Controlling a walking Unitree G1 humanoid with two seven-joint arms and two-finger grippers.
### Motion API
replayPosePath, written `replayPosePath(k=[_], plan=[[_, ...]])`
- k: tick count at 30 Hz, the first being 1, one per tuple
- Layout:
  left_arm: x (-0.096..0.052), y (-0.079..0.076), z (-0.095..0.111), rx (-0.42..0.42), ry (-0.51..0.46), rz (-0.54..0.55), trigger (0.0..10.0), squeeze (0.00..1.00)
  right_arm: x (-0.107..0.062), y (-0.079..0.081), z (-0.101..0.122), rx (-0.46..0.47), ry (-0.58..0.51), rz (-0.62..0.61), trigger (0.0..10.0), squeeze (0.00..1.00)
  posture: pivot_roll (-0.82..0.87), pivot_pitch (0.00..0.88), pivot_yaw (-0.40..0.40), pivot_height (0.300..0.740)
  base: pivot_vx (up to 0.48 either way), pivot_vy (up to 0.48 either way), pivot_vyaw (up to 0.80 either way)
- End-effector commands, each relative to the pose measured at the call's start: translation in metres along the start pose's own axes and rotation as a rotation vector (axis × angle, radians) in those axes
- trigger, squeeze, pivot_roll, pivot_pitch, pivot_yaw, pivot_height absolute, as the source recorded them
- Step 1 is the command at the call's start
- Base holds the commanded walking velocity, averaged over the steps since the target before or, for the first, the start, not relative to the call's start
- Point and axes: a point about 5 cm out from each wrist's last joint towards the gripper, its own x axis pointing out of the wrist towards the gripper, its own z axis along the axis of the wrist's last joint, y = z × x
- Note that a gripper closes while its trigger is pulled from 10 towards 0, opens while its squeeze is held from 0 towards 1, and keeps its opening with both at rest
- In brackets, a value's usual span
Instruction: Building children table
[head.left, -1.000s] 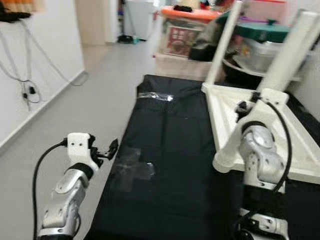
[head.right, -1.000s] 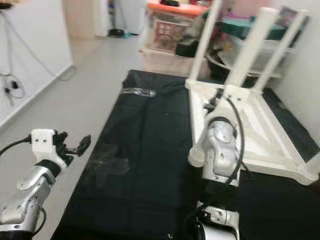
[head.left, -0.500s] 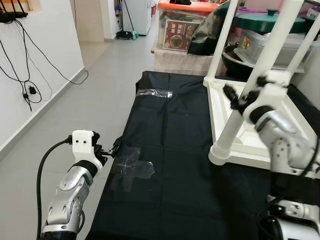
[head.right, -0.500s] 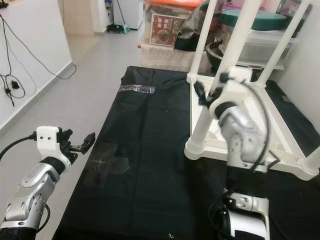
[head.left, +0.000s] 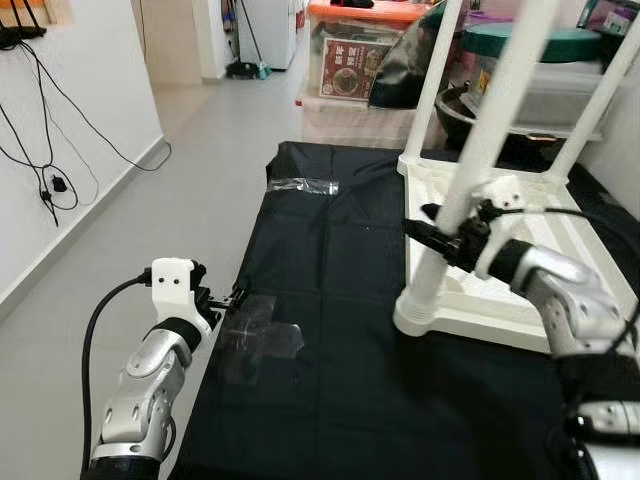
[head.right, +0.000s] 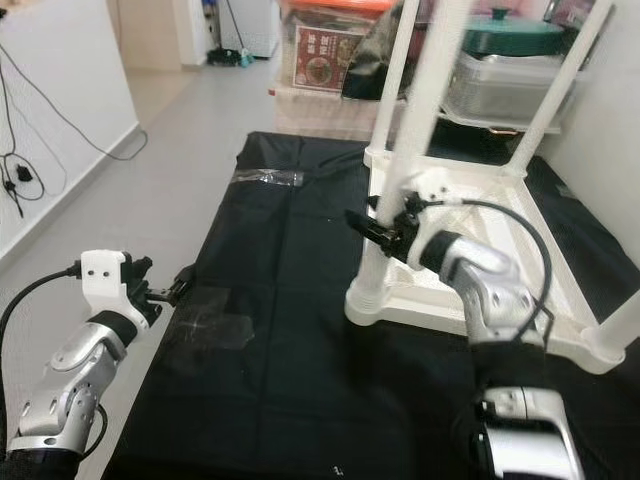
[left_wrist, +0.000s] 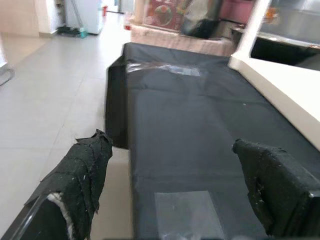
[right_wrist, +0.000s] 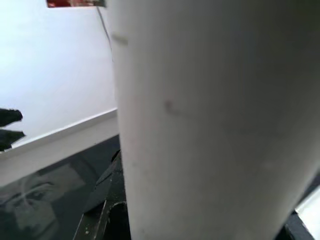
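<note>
A white children's table (head.left: 588, 262) lies upside down on a black mat (head.left: 340, 400), its legs pointing up. My right gripper (head.left: 441, 238) reaches in from the right and is shut on the near-left table leg (head.left: 482, 150), low down, just above the frame. In the right wrist view that leg (right_wrist: 210, 115) fills the gap between the fingers (right_wrist: 102, 205). My left gripper (head.left: 232, 297) hangs open at the mat's left edge, holding nothing, close to a clear tape patch (head.left: 258, 335). The left wrist view looks along the mat between its two spread fingertips (left_wrist: 92, 155).
Storage boxes (head.left: 350, 70) and a pot with a green lid (head.left: 520, 45) stand behind the mat. A white wall with hanging cables (head.left: 50, 150) runs along the left, with bare grey floor (head.left: 190, 170) between it and the mat.
My right gripper has moved sideways to the near-left leg and closed around it low down. The left gripper edged slightly toward the mat. The camera also shifted.
</note>
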Motion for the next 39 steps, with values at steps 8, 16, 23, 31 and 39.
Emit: replayPosePath(k=[8,16,23,31,39], plan=[[-0.003,0.002,-0.002,0.018,0.011,0.001,10.0,0.0,-0.001,-0.022,-0.034,0.164,0.089,-0.557,0.0,0.0,-0.03,0.0,-0.083,0.74,0.0,0.0,0.0],[-0.002,0.001,-0.001,0.021,0.019,-0.007,10.0,0.0,-0.057,0.019,-0.083,0.275,0.217,-1.249,0.0,0.0,-0.05,0.0,-0.06,0.74,0.0,0.0,0.0],[-0.002,0.0,-0.004,0.019,0.028,-0.018,10.0,0.0,-0.042,0.047,-0.077,0.228,0.194,-1.053,10.0,0.0,-0.06,0.0,-0.052,0.74,0.0,0.0,0.0],[0.0,-0.002,-0.004,0.017,0.025,-0.027,10.0,0.0,-0.032,0.016,-0.021,0.193,-0.127,-0.655,10.0,0.0,-0.07,0.0,-0.054,0.74,0.0,0.0,0.0],[0.002,-0.004,-0.004,0.014,0.02,-0.031,10.0,0.0,-0.044,0.014,-0.033,0.072,-0.044,-0.28,10.0,0.0,-0.07,0.0,-0.064,0.74,0.0,0.0,0.0]])
